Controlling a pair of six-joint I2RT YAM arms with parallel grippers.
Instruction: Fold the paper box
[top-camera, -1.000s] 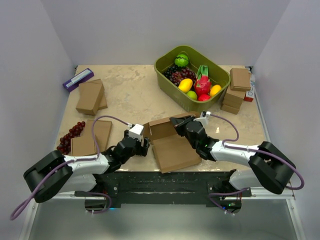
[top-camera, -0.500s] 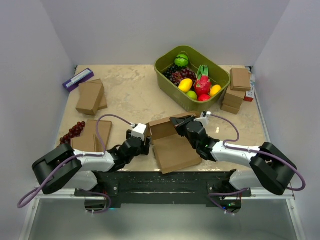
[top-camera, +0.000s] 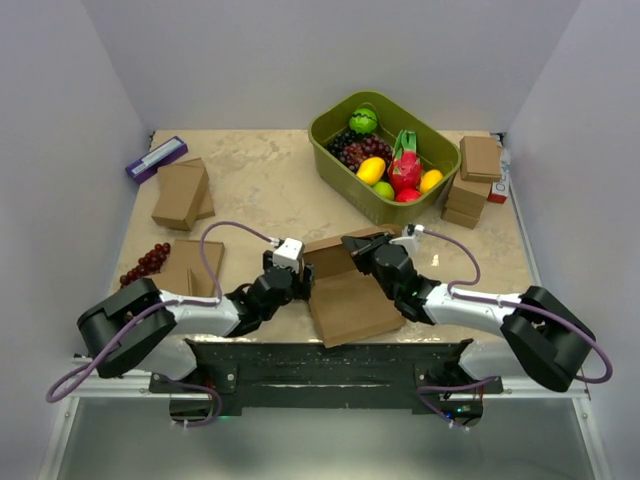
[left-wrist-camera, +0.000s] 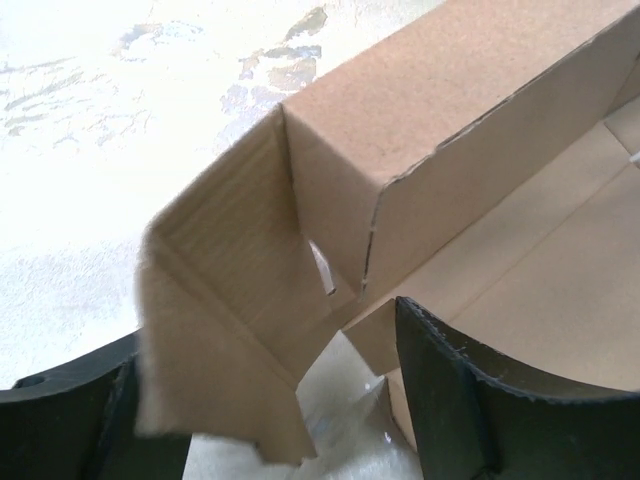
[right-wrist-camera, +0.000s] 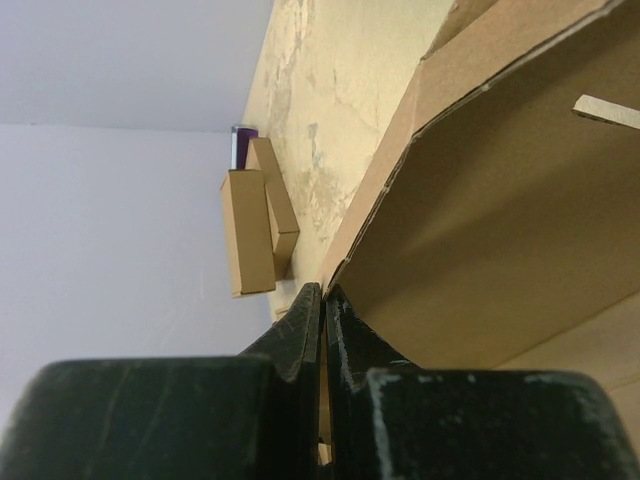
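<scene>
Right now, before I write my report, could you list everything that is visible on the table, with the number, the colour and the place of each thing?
thin brown cardboard paper box: one, brown, near middle, partly folded
olive-green plastic tub: one, far right, holding mixed fruit
closed brown cardboard boxes: two, stacked, far left
stack of brown cardboard boxes: right edge, count unclear
closed brown cardboard boxes: two, near left
dark red grapes: one loose bunch, near left edge
purple rectangular box: one, far left corner
left gripper: one, black, open around the paper box's left corner flap
right gripper: one, black, shut on the paper box's back wall
</scene>
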